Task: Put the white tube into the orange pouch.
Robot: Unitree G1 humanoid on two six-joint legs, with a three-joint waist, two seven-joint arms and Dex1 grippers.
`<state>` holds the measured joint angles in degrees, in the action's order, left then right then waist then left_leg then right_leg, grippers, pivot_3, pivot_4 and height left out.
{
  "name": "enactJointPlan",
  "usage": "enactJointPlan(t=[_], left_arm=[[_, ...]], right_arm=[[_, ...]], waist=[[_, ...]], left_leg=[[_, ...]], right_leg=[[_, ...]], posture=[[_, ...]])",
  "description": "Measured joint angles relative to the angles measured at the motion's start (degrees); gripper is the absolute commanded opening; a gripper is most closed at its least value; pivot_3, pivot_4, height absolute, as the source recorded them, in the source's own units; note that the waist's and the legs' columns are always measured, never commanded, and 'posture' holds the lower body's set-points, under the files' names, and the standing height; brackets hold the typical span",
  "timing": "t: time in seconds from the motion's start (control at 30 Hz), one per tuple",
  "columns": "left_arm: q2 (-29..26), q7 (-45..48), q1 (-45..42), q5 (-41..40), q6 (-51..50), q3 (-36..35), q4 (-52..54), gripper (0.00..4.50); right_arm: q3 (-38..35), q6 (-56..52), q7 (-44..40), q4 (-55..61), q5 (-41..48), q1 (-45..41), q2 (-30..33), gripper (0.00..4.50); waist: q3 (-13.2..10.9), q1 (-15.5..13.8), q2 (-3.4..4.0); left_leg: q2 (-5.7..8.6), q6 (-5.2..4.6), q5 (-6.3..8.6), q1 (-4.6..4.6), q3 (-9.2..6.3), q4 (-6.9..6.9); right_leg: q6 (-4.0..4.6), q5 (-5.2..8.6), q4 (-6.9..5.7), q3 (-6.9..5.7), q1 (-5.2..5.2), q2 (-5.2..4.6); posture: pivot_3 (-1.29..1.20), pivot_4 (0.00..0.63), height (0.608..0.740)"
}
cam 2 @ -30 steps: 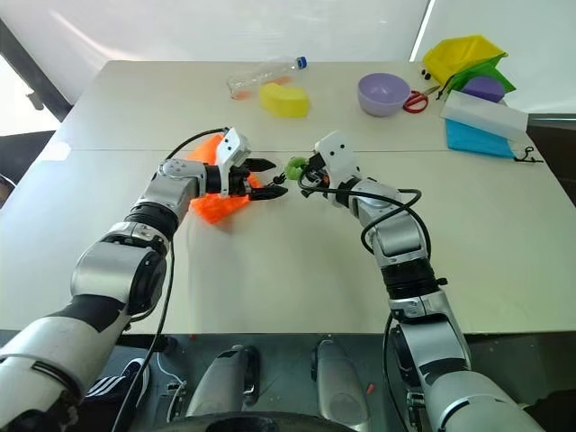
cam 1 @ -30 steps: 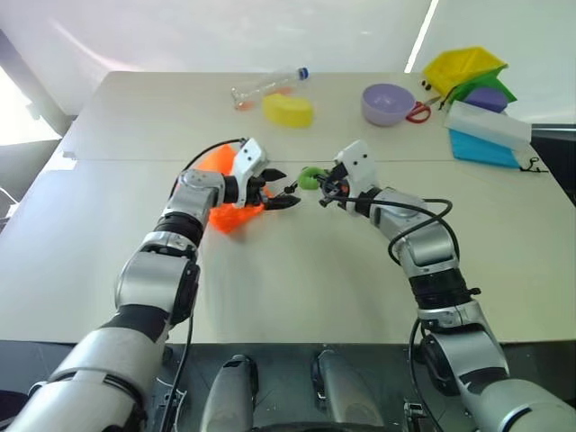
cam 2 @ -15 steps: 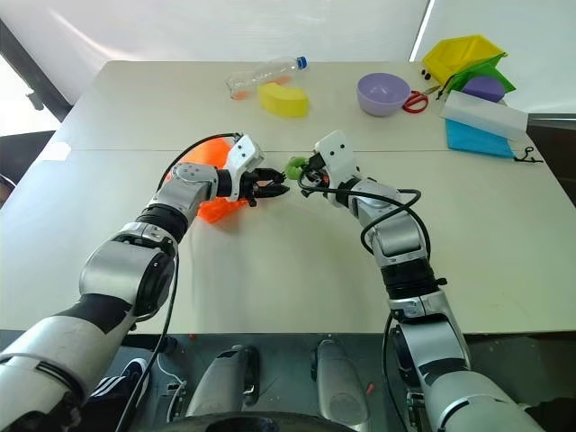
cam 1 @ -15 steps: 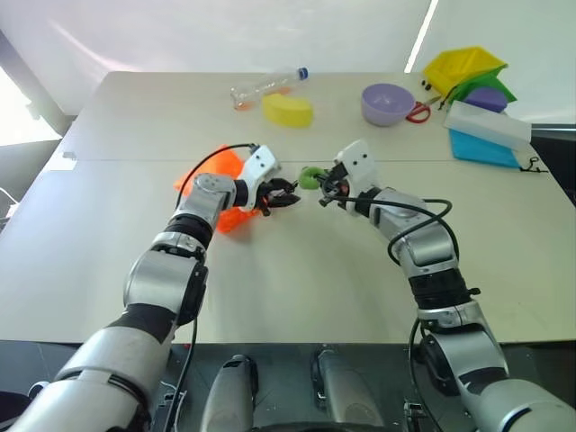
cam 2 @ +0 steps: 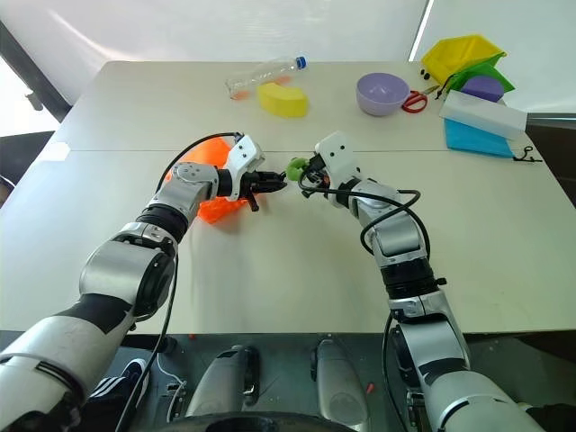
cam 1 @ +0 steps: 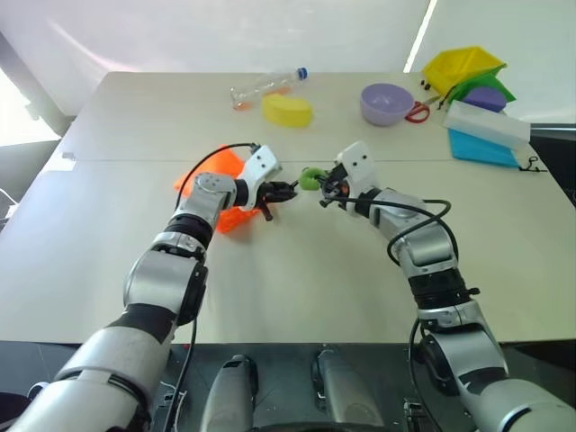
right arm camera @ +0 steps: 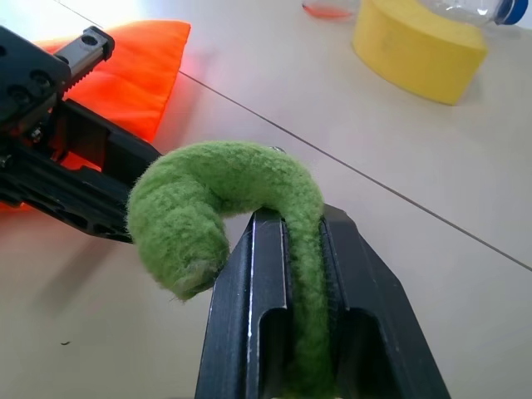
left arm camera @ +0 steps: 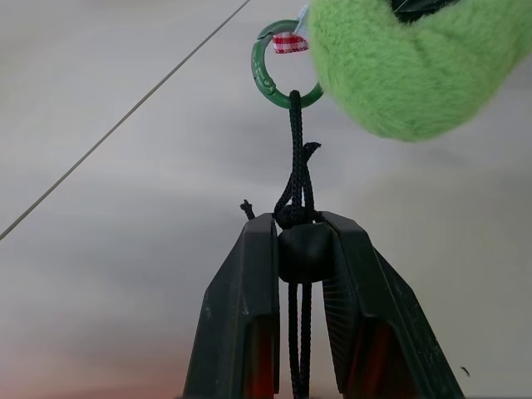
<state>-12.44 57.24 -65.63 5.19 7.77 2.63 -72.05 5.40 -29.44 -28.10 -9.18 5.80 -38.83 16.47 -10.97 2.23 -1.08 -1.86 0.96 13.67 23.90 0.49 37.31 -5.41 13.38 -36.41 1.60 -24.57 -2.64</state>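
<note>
1. No text, label, brand, number or sign can be read on anything in these pictures.

Left gripper (left arm camera: pixel 306 249) now closed on cord toggle (left arm camera: pixel 304 252)
</note>
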Motion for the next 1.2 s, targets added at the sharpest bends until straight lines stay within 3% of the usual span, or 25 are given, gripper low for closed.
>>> enactJointPlan(t=[0.3, 0.6, 1.0, 1.2], left_arm=[[-2.65, 11.69, -0.21, -5.24, -7.80, -3.56, 0.26, 0.35], [-8.02, 17.37, 1.22, -2.47, -6.06, 0.57, 3.18, 0.35], [-9.61, 18.87, 3.28, -2.41, -4.51, 1.32, 6.55, 0.35], [-12.36, 19.97, 4.69, -2.33, -4.38, 2.23, 8.21, 0.35]], right_arm=[[0.23, 0.01, 0.86, -0.24, -0.63, -1.57, -0.88, 0.00], [0.53, 0.13, 0.78, -1.43, -1.03, -1.58, -0.90, 0.00], [0.62, 1.75, 0.73, -3.23, -1.01, -1.84, -0.86, 0.00], [0.26, 2.90, 0.70, -5.42, -1.05, -1.98, 2.27, 0.00]], waist=[[0.00, 0.22, 0.00], [0.00, 0.17, 0.00], [0.00, 0.15, 0.00], [0.00, 0.23, 0.00]], left_leg=[[0.00, 0.00, 0.00, -0.01, -0.03, 0.00], [0.00, 0.00, 0.00, -0.01, -0.03, -0.01], [-0.01, 0.00, 0.00, 0.00, -0.03, 0.00], [-0.01, 0.00, 0.00, -0.01, -0.03, 0.00]], right_leg=[[0.00, 0.00, -0.02, -0.02, 0.00, 0.02], [0.00, 0.00, -0.02, -0.02, 0.00, 0.01], [0.00, 0.00, -0.03, -0.02, 0.00, 0.00], [0.00, 0.00, -0.03, -0.01, 0.00, 0.00]], posture=[[0.00, 0.150, 0.740], [0.00, 0.150, 0.740], [0.00, 0.150, 0.740], [0.00, 0.150, 0.740]])
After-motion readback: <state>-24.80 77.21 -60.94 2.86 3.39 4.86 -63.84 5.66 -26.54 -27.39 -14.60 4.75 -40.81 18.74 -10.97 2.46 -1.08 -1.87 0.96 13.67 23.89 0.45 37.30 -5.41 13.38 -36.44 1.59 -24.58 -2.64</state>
